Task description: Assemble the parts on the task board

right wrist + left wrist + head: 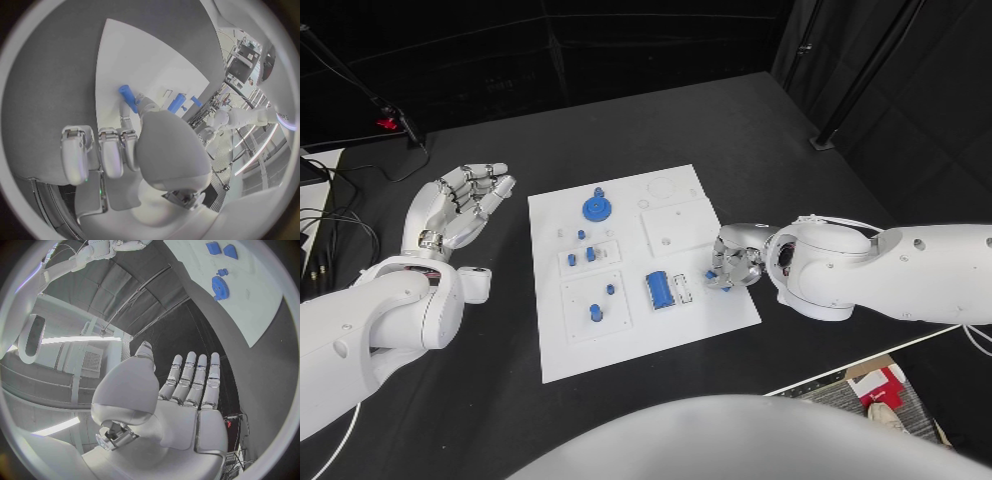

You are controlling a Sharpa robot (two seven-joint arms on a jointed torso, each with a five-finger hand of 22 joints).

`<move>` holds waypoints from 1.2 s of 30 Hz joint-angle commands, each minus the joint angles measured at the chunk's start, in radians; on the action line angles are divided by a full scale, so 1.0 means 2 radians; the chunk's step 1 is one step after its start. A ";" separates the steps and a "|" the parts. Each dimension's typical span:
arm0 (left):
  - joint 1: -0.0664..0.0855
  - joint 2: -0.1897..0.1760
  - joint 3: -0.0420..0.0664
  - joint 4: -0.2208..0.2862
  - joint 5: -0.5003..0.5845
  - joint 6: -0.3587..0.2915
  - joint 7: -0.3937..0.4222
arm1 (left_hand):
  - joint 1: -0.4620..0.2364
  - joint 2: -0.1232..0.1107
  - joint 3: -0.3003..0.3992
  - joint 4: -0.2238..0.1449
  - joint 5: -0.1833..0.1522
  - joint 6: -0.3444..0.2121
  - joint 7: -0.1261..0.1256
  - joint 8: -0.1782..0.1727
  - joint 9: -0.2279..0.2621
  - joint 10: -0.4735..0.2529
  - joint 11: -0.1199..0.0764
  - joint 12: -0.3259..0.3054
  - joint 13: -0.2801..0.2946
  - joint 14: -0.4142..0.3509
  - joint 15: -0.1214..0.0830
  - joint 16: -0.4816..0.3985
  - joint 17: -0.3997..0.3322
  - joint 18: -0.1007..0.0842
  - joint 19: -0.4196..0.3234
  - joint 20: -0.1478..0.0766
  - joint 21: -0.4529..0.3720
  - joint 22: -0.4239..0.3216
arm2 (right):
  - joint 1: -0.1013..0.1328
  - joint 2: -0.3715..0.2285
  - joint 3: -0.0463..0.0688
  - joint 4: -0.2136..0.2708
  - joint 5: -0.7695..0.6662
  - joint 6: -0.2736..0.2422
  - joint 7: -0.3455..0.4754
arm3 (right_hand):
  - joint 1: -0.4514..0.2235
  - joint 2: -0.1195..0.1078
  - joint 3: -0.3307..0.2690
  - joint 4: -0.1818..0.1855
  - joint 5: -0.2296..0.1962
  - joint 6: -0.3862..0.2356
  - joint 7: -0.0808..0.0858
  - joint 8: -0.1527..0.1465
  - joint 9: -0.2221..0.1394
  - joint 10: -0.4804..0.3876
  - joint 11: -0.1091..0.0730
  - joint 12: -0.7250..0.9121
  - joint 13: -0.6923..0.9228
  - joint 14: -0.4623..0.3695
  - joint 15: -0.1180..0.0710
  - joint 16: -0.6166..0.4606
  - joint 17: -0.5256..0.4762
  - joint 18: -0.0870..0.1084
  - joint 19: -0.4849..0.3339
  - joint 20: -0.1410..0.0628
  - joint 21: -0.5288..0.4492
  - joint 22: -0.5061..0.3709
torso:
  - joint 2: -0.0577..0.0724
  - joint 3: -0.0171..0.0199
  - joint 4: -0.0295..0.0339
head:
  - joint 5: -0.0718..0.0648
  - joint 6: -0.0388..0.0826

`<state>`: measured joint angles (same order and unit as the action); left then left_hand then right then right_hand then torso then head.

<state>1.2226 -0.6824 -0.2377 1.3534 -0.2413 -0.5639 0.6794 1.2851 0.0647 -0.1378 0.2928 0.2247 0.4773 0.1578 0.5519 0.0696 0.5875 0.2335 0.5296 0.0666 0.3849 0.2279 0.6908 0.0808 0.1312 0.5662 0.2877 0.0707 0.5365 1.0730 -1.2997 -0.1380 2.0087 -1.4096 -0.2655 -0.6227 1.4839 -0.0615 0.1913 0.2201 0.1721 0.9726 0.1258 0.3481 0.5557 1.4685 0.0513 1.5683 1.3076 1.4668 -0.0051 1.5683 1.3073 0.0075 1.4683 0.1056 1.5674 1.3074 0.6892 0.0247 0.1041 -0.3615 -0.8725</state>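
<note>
The right hand (733,266) sat at the task board's (632,330) three o'clock edge, fingers curled in, and the right wrist view showed a small blue cylinder (128,98) pinched at its fingertips, low over the white plate. The left hand (462,205) lay off the board at nine o'clock, resting above the black tabletop (473,400), fingers straight, spread and holding nothing.

On the board, a blue gear (596,207) sat near twelve o'clock. Small blue pegs (589,255) stood left of centre, and a blue block (659,289) lay in its recess just beside the right hand, toward five o'clock.

My judgement was that the step was seating that cylinder in a socket near the blue block. To do it well, the hand would want the piece held square to the plate, lined up over the hole before any downward push, and lowered slowly. It would let go only once the piece stood by itself. The left hand could steady the board if it slid.

Plenty stayed hidden. The right palm covered the target socket in the head view, so I could not tell whether the cylinder touched the board or hung just above it. A second blue piece (177,102) beyond the thumb was probably the block. The pale recesses (678,230) toward one o'clock were too faint to read.
</note>
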 commanded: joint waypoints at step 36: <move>0.001 0.003 0.000 -0.001 0.000 0.003 0.002 | 0.001 0.004 -0.004 -0.001 0.002 -0.004 0.059 0.003 -0.001 -0.004 0.001 0.002 -0.001 -0.004 -0.001 0.003 -0.001 -0.003 0.002 0.001 0.003 -0.001 | -0.001 -0.017 -0.002 0.027 0.325 -0.117 0.130 | -0.038 0.013 -0.015 -0.013 0.035 0.068 -0.016 -0.049 -0.214 0.051 -0.010 0.001 0.132 0.052 -0.008 0.001 0.132 -0.004 0.051 -0.007 0.002 0.132 | 0.000 -0.0002 0.0010 | 0.007 0.000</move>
<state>1.2225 -0.6775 -0.2377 1.3505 -0.2412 -0.5634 0.6772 1.2851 0.0647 -0.1408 0.2898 0.2246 0.4773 0.1579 0.5519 0.0696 0.5875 0.2335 0.5296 0.0667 0.3849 0.2279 0.6908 0.0790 0.1311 0.5662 0.2877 0.0706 0.5356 1.0693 -1.3347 -0.1428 2.0588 -0.8471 -0.4961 -0.3716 1.4149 -0.0359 0.1664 0.1935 0.2379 1.0960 0.1043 0.2551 0.1278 1.4611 0.0370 1.5683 1.3076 1.4670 -0.0128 1.5683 1.3079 0.0073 1.4686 0.0981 1.5674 1.3074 0.6886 0.0244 0.1049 -0.3468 -0.8725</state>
